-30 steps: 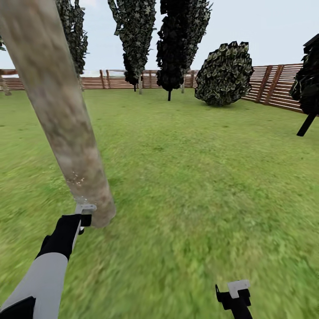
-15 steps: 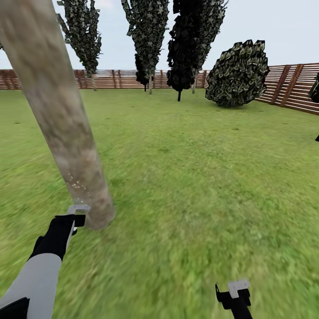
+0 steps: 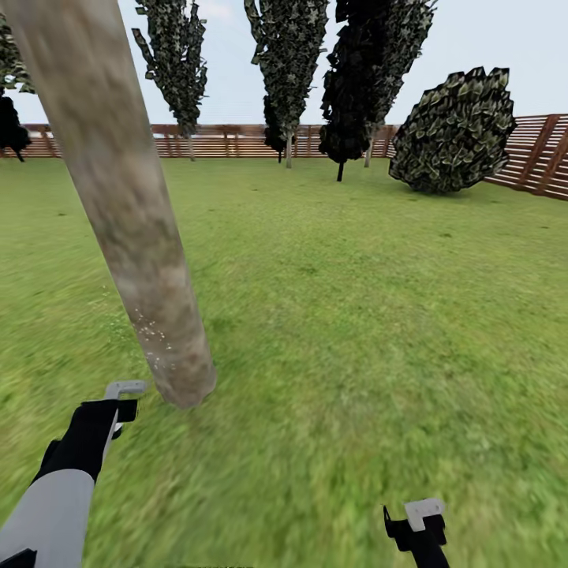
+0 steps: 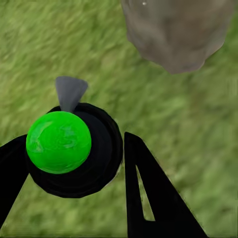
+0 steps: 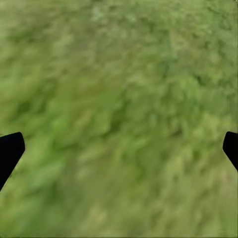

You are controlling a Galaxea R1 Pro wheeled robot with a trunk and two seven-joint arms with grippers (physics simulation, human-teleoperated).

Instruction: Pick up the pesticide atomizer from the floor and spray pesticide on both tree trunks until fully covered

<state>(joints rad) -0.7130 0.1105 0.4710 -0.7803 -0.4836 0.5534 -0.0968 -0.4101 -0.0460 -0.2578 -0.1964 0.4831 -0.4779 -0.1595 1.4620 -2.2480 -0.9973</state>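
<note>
Gripping the pesticide atomizer (image 4: 67,148), with its green cap and grey nozzle, the left claw (image 4: 74,193) hangs just beside the tree trunk's (image 3: 130,229) foot, where white pesticide specks (image 3: 154,339) dot the bark. Well apart from that trunk, the right claw (image 5: 119,153) hangs spread wide over the grass floor (image 3: 371,315).

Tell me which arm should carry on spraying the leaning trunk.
Left. Its tool is shut on the green-topped black atomizer, near the mottled grey-brown trunk with white specks. The right tool hangs open over grass.
</note>
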